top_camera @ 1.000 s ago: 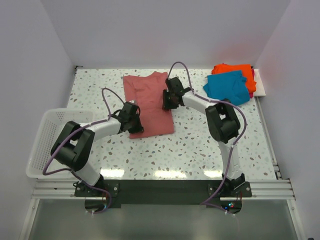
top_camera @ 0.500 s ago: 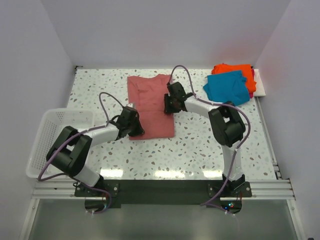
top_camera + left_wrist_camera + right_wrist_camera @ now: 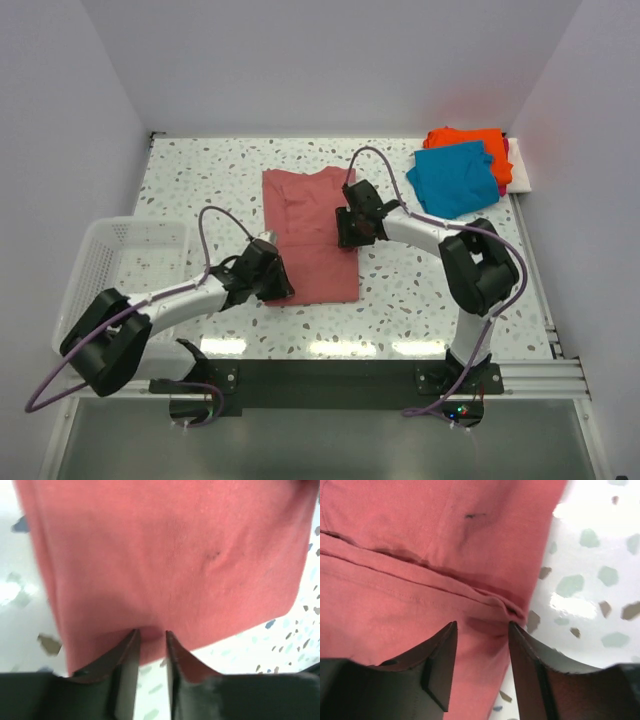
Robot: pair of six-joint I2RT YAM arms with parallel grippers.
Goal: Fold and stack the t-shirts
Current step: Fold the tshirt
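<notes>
The dusty-red t-shirt [image 3: 308, 235] lies flat in a long folded strip in the middle of the table. My left gripper [image 3: 278, 285] is at its near left corner. In the left wrist view the jaws [image 3: 152, 634] are nearly closed, with the shirt's hem [image 3: 165, 555] loose below the tips. My right gripper [image 3: 347, 228] is on the shirt's right edge. Its jaws [image 3: 482, 625] are open over a bunched fold of red cloth [image 3: 420, 555]. A folded teal-blue shirt [image 3: 455, 178] lies on an orange one [image 3: 470, 140] at the back right. A magenta edge [image 3: 506, 150] shows beside them.
The white mesh basket [image 3: 100, 275] stands at the left table edge, beside the left arm. Walls close the table in on the left, back and right. The speckled tabletop [image 3: 420, 290] shows near the right arm's base.
Both grippers moved toward the near edge and slightly right, dragging the dusty-red shirt with them. The shirt now lies nearer and straighter. The stack at the back right has not moved.
</notes>
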